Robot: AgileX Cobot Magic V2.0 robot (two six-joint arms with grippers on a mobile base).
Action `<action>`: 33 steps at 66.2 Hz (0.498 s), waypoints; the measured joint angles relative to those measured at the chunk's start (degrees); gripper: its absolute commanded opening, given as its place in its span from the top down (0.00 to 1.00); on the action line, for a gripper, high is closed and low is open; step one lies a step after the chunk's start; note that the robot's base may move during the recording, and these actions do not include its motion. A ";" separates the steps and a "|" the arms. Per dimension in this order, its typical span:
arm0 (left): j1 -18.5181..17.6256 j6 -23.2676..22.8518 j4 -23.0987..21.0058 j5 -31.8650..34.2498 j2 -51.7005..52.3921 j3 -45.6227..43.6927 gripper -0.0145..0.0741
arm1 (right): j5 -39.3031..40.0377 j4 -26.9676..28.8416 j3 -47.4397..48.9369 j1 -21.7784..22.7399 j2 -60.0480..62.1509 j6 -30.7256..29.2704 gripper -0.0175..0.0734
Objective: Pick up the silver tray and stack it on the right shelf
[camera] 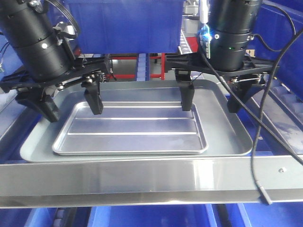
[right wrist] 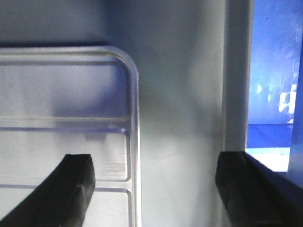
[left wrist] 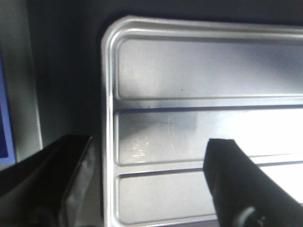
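Note:
The silver tray [camera: 132,125], ribbed and shallow, lies flat inside a larger grey tray [camera: 222,123]. My left gripper [camera: 70,105] is open and straddles the silver tray's left rim, one finger outside and one inside. In the left wrist view the gripper [left wrist: 147,189] spans that rim of the silver tray [left wrist: 189,71]. My right gripper [camera: 211,101] is open and straddles the right rim, as the right wrist view [right wrist: 156,194] shows over the silver tray [right wrist: 61,85]. Neither gripper holds anything.
The grey tray [left wrist: 71,71] [right wrist: 180,94] rests on a steel shelf with a broad front lip [camera: 142,179]. A blue bin [camera: 123,23] hangs close above the back. A black cable [camera: 258,156] droops over the front right. Blue bins flank both sides.

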State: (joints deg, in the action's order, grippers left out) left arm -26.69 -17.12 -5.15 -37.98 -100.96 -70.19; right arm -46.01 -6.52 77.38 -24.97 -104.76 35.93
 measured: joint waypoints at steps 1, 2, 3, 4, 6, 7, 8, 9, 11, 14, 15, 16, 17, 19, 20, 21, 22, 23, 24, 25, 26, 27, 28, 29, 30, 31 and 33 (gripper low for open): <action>0.00 0.00 0.11 -0.50 0.00 -0.34 0.64 | -0.18 0.00 0.15 0.00 0.00 0.00 0.18; 0.00 0.00 0.23 -1.03 0.00 -0.73 0.70 | -0.30 0.00 0.30 0.00 0.00 0.00 0.21; 0.00 0.00 0.24 -1.59 0.00 -1.16 0.72 | -0.63 0.00 0.56 0.00 0.00 0.00 0.23; 0.00 0.00 0.34 -2.13 0.00 -1.83 0.76 | -0.85 0.00 0.76 0.00 0.00 0.00 0.26; 0.00 0.00 0.58 -3.16 0.00 -2.75 0.85 | -1.11 0.10 1.10 0.00 0.00 0.00 0.35; 0.00 0.00 0.72 -3.75 0.00 -3.19 0.89 | -1.21 0.10 1.35 0.00 0.00 0.00 0.40; 0.00 0.00 1.06 -4.11 0.00 -3.61 0.92 | -1.41 0.10 1.55 0.00 0.00 0.00 0.44; 0.00 0.04 1.24 -4.23 0.00 -3.98 0.95 | -1.51 0.10 1.67 0.00 0.00 0.00 0.49; 0.00 0.04 1.60 -4.55 0.00 -4.64 0.95 | -1.63 0.10 1.98 0.00 0.00 0.00 0.57; 0.00 0.13 2.38 -4.54 0.00 -5.18 0.92 | -1.52 0.10 2.21 0.00 0.00 0.00 0.71; 0.00 0.13 2.53 -4.54 0.00 -5.36 0.93 | -1.52 0.10 2.26 0.00 0.00 0.00 0.75; 0.00 0.13 2.76 -4.43 0.00 -5.48 0.93 | -1.52 0.10 2.26 0.00 0.00 0.00 0.77; 0.00 0.13 2.81 -4.42 0.00 -5.56 0.93 | -1.52 0.10 2.26 0.00 0.00 0.00 0.76; 0.00 0.13 3.08 -4.14 0.00 -5.62 0.93 | -1.52 0.10 2.26 0.00 0.00 0.00 0.74; 0.00 0.13 3.20 -4.14 0.00 -5.73 0.93 | -1.52 0.10 2.26 0.00 0.00 0.00 0.74; 0.00 0.13 3.48 -4.14 0.00 -5.71 0.93 | -1.52 0.10 2.26 0.00 0.00 0.00 0.74; 0.00 0.13 3.72 -4.14 0.00 -5.85 0.93 | -1.52 0.10 2.26 0.00 0.00 0.00 0.74; 0.00 0.13 3.87 -4.14 0.00 -5.85 0.93 | -1.52 0.10 2.26 0.00 0.00 0.00 0.75; 0.00 0.13 4.14 -4.14 0.00 -5.98 0.93 | -1.52 0.10 2.36 0.00 0.00 0.00 0.75; 0.00 0.13 4.25 -4.27 0.00 -6.09 0.93 | -1.52 0.10 2.50 0.00 0.00 0.00 0.75; 0.00 0.13 4.36 -4.41 0.00 -6.09 0.94 | -1.64 0.10 2.52 0.00 0.00 0.00 0.75; 0.00 0.13 4.34 -4.67 0.00 -6.09 0.94 | -1.78 0.10 2.81 0.00 0.00 0.00 0.75; 0.10 0.13 4.34 -4.80 0.00 -6.19 0.94 | -1.79 0.10 2.93 0.00 0.00 0.00 0.75; 0.11 0.13 4.34 -5.13 0.00 -6.19 0.94 | -1.87 0.10 3.03 0.00 0.00 0.00 0.75; 0.24 0.13 4.22 -5.69 0.00 -6.19 0.94 | -1.87 0.10 3.16 0.00 0.12 0.00 0.75; 0.24 0.13 4.12 -6.02 0.00 -6.19 0.94 | -1.87 0.10 3.13 0.00 0.24 0.00 0.75; 0.24 0.13 4.12 -6.96 0.00 -6.21 0.94 | -2.01 0.10 3.19 0.00 0.40 0.00 0.75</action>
State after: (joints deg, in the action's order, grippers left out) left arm -26.45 -16.99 -1.03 -44.93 -100.96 -76.40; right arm -48.02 -6.42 80.56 -24.97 -104.36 35.93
